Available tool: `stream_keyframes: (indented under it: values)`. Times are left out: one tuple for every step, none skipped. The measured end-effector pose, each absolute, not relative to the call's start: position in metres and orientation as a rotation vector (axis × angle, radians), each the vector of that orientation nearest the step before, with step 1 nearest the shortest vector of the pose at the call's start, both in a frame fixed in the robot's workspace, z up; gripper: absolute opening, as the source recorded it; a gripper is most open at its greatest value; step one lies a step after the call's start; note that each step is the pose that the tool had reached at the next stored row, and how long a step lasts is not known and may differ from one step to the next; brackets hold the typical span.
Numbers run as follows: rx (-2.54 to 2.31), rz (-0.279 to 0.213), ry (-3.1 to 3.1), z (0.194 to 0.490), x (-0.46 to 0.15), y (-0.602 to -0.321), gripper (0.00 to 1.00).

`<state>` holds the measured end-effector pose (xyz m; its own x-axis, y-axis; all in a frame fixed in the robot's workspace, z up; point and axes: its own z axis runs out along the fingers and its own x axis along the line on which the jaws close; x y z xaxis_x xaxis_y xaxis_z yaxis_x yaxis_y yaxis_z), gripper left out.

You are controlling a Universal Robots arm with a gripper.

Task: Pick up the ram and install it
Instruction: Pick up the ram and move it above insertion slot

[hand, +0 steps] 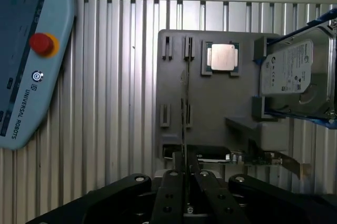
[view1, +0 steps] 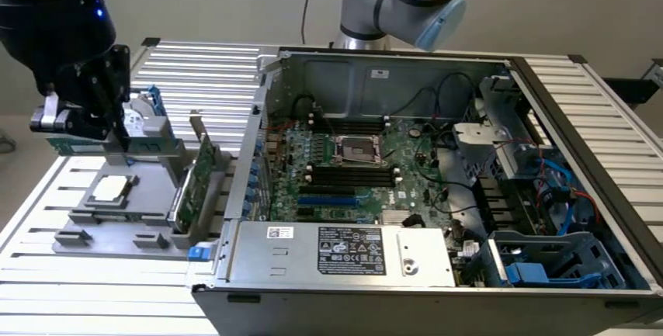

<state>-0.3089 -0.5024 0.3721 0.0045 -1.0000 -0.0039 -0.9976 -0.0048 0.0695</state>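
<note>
Over the grey tray [hand: 221, 110], where a processor [hand: 222, 57], a hard drive [hand: 295, 74] and an upright expansion card [view1: 204, 167] are kept, the thin ram [hand: 184, 113], seen edge-on, is clamped in the almost-closed gripper [hand: 185, 170].

The jaws, closed on the ram [hand: 184, 108], hang over the grey tray [view1: 104, 219]. Between them and the open computer case [view1: 580, 119] the green expansion card [view1: 192, 192] stands on edge, with the case's side wall [view1: 257, 134] just past it; both bar a level path, while the air above them is free. Above the black memory slots [view1: 352, 173] there is open room, with black cables [view1: 446, 80] looping nearby. A hard drive [hand: 289, 76] stands beside the jaws, and a teach pendant [hand: 31, 50] lies on the counter [hand: 116, 103].
</note>
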Motion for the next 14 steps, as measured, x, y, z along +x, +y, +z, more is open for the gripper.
stream_keyframes:
  values:
    - [2.193, -0.08, -2.183, 0.375, -0.305, -0.502, 0.14]
    - [2.193, -0.08, -2.183, 0.379, -0.302, -0.501, 0.14]
    - [2.193, -0.08, -2.183, 0.381, -0.299, -0.5, 0.14]
    - [2.193, -0.08, -2.183, 0.384, -0.296, -0.5, 0.14]
    - [2.193, -0.08, -2.183, 0.386, -0.292, -0.499, 0.14]
    - [2.193, -0.08, -2.183, 0.388, -0.288, -0.499, 0.14]
    - [2.193, -0.08, -2.183, 0.389, -0.285, -0.498, 0.14]
    - [2.193, -0.08, -2.183, 0.39, -0.281, -0.497, 0.14]
    - [2.193, -0.08, -2.183, 0.391, -0.277, -0.497, 0.14]
    - [2.193, -0.08, -2.183, 0.392, -0.274, -0.496, 0.14]
    - [2.193, -0.08, -2.183, 0.393, -0.27, -0.496, 0.14]
    - [2.193, -0.08, -2.183, 0.394, -0.266, -0.495, 0.14]
    - [2.193, -0.08, -2.183, 0.395, -0.262, -0.495, 0.14]
    - [2.193, -0.08, -2.183, 0.396, -0.258, -0.494, 0.14]
